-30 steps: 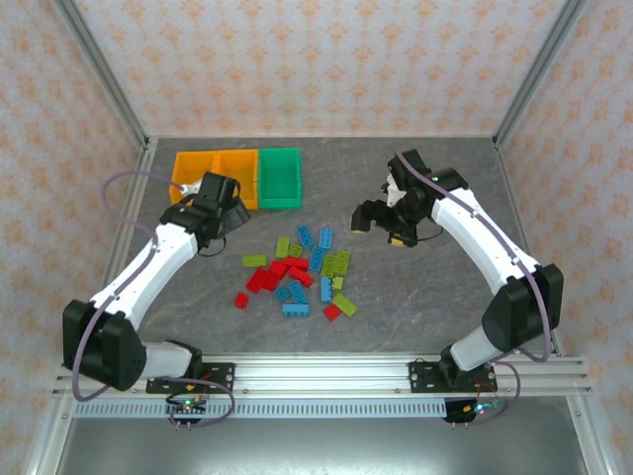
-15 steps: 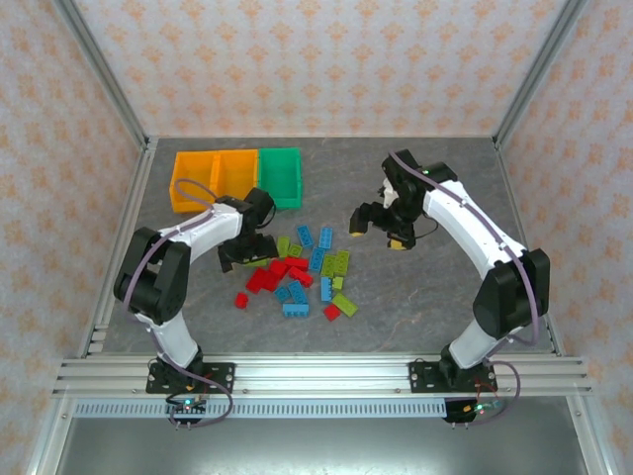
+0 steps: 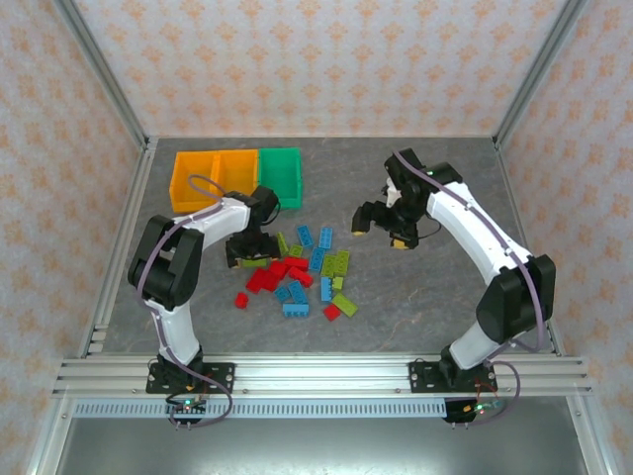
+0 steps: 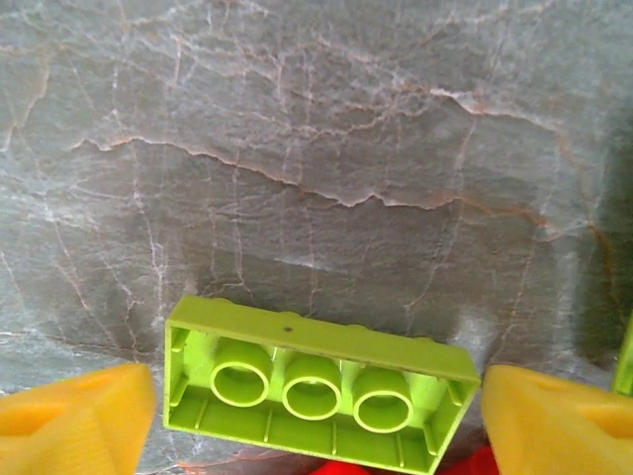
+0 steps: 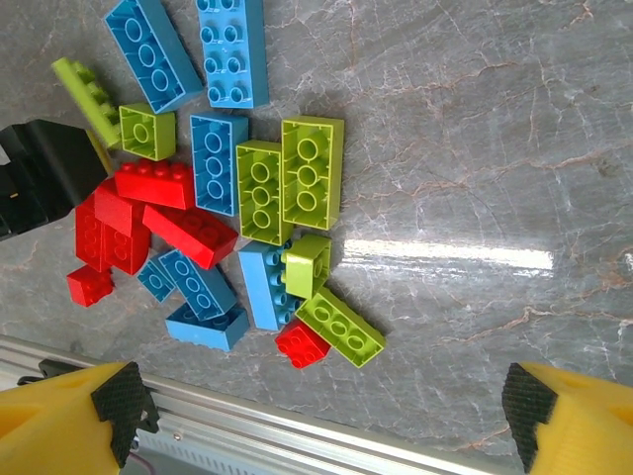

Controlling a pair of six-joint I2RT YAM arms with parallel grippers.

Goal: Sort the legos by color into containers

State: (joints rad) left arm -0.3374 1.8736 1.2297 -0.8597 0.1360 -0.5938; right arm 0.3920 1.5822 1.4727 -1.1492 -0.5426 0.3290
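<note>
Grey marbled tabletop: we are straddling a lime-green oblong plastic brick, left gripper spread wide, centring before squeezing; right gripper gaping at three o'clock.

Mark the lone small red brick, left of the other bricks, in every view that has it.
Top external: red brick sits left of centre, below the middle of the picture.
Right wrist: red brick is at the lower left.
Shared landmark: blue brick, to its right and slightly nearer the rail; in the right wrist view, blue brick.
</note>
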